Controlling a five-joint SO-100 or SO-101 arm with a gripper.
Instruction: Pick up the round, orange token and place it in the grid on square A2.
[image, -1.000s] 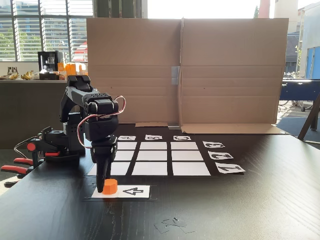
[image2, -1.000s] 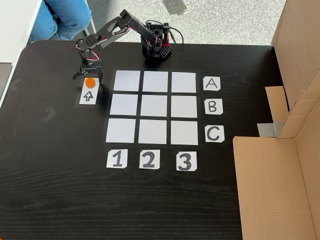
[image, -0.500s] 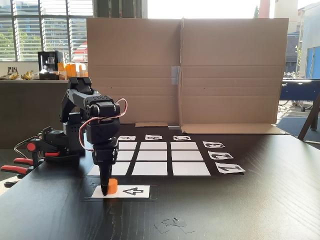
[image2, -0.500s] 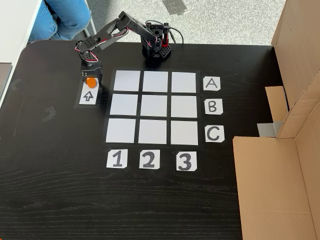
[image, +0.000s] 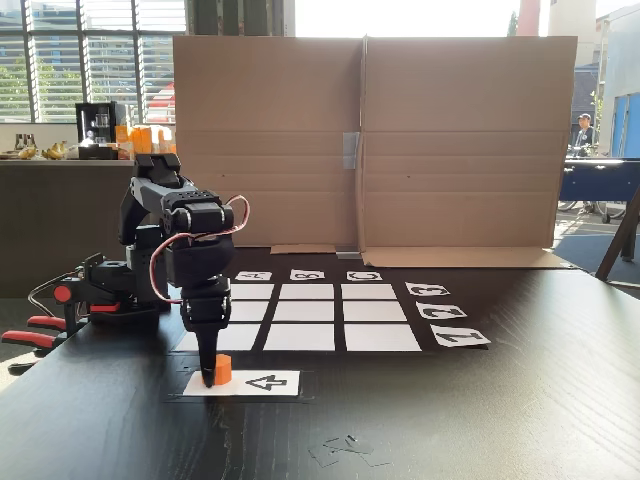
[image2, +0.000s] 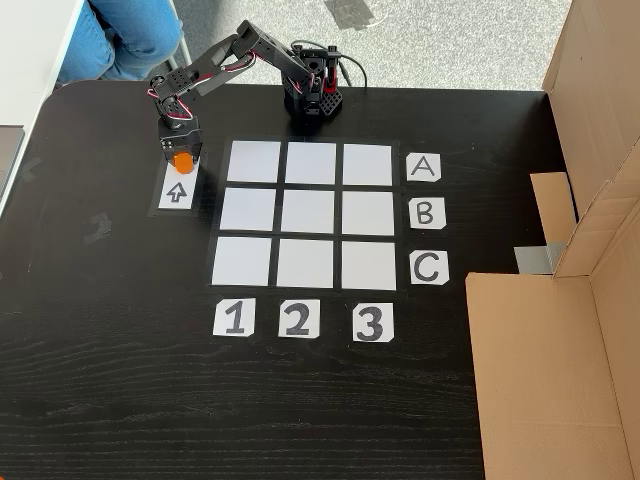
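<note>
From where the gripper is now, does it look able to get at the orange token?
Likely yes: the gripper is already down at the token on the arrow card, its fingers either side of it, nothing between them.

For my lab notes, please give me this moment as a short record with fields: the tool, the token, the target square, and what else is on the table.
tool: lowered over the arrow card, closed on the token
token: orange, between the fingers, at the upper end of the arrow card
arrow card: white, left of the grid in the top-down fixed view
grid: three by three, all nine white cells bare
square A2: top row, middle cell, empty
table: black
backdrop: cardboard wall behind the grid
</note>
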